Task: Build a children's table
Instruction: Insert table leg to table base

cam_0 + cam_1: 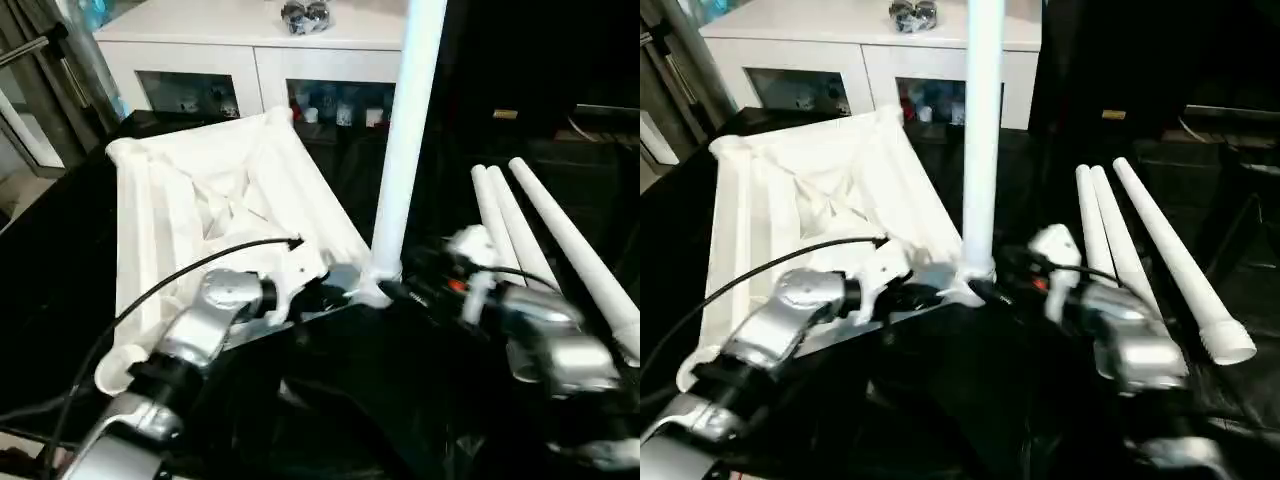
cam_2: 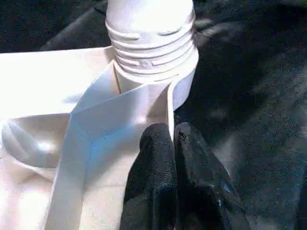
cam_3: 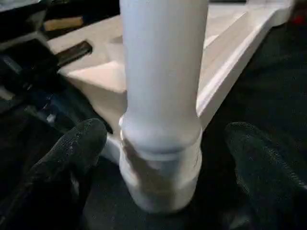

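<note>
The white tabletop [image 1: 200, 200] lies upside down on black cloth, ribbed underside up. One white leg [image 1: 405, 130] stands upright in its near right corner socket [image 2: 153, 62], threads still showing above the socket. My left gripper [image 2: 172, 139] is shut on the tabletop's thin rim just beside that socket. My right gripper [image 3: 163, 158] is open, with one finger [image 3: 72, 158] on each side of the leg's base [image 3: 160, 143] and a gap on both sides. Three more legs [image 1: 1160, 255] lie side by side on the cloth to the right.
A white cabinet with glass doors [image 1: 250, 50] stands behind the tabletop, with a shiny metal object [image 1: 305, 14] on top. Black cloth [image 1: 380, 400] covers the work surface. A cable [image 1: 180, 270] runs along my left forearm.
</note>
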